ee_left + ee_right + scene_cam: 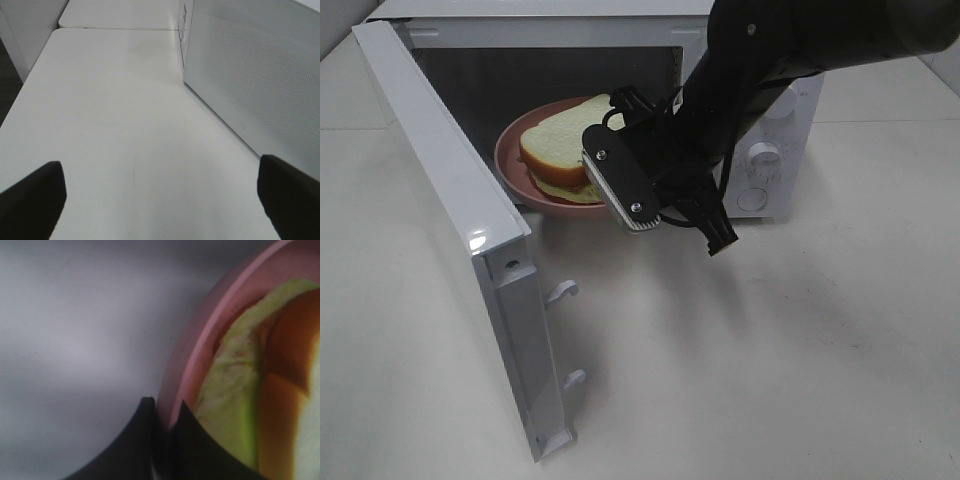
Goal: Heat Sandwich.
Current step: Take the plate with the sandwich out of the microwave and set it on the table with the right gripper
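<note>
While the left gripper (pixel 160 200) is held wide, the plate (pixel 187 365) rim under the sandwich (pixel 555 150) is pinched by the right gripper (pixel 164 412).

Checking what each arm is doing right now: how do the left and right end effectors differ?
The left end effector is wide open; the right end effector is shut on the pink plate rim.
The left holds nothing above the table beside the microwave door; the right carries the plate with the sandwich at the microwave's mouth.
Both have dark fingers.
</note>
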Motion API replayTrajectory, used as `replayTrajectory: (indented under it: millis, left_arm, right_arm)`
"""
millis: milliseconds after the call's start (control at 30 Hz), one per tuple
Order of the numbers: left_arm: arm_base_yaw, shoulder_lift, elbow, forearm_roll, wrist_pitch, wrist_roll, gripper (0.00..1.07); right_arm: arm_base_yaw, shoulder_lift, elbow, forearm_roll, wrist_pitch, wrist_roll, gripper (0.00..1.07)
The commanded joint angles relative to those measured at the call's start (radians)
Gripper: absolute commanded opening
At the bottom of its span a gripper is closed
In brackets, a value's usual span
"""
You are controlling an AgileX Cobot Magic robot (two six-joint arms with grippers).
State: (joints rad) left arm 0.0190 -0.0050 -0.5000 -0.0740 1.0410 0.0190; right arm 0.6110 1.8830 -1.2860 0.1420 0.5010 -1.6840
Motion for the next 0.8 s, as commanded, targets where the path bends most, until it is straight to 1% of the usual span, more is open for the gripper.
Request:
replayTrajectory:
  millis: [33, 133, 167, 267, 300, 433, 500, 567, 600, 700, 733, 800]
  left_arm:
    - [0.003, -0.026, 0.004, -0.004, -0.007, 0.0, 0.98]
    - [0.003, -0.026, 0.004, -0.004, -0.007, 0.0, 0.98]
    - [0.003, -0.026, 0.004, -0.004, -0.007, 0.0, 0.98]
    - [0.003, -0.026, 0.004, -0.004, -0.007, 0.0, 0.98]
    - [0.003, -0.026, 0.004, -0.004, -0.007, 0.0, 0.98]
    - [0.003, -0.026, 0.004, -0.004, -0.007, 0.0, 0.98]
    - [0.003, -0.026, 0.004, -0.004, -0.007, 0.0, 0.98]
    - [0.003, -0.026, 0.004, -0.004, -0.007, 0.0, 0.98]
    - [0.003, -0.026, 0.004, -0.004, -0.007, 0.0, 0.98]
    - [0.003, -0.026, 0.004, -0.004, -0.007, 0.0, 0.98]
    - [0.003, -0.026, 0.004, -0.004, -0.007, 0.0, 0.98]
    - [0.003, -0.026, 0.004, -0.004, -0.007, 0.0, 0.98]
  right_arm:
    - [-0.004, -0.081, 0.06, 0.055, -0.015, -0.077, 0.0]
    - [-0.004, -0.127, 0.107, 0.063, -0.018, -0.086, 0.0]
    - [-0.004, -0.127, 0.107, 0.063, -0.018, -0.086, 0.0]
    - [-0.004, -0.186, 0.167, 0.081, -0.018, -0.086, 0.0]
    - [-0.004, -0.186, 0.167, 0.081, -0.018, -0.086, 0.0]
    - [-0.004, -0.291, 0.267, 0.082, -0.019, -0.086, 0.0]
    - [-0.004, -0.305, 0.279, 0.082, -0.019, -0.086, 0.0]
    - [-0.004, -0.361, 0.324, 0.08, -0.019, -0.085, 0.0]
    - [-0.004, -0.361, 0.324, 0.08, -0.019, -0.085, 0.0]
    - [-0.004, -0.408, 0.373, 0.077, -0.011, -0.082, 0.0]
    - [-0.004, -0.439, 0.402, 0.072, -0.006, -0.069, 0.0]
    - [-0.004, -0.457, 0.416, 0.067, -0.003, -0.06, 0.0]
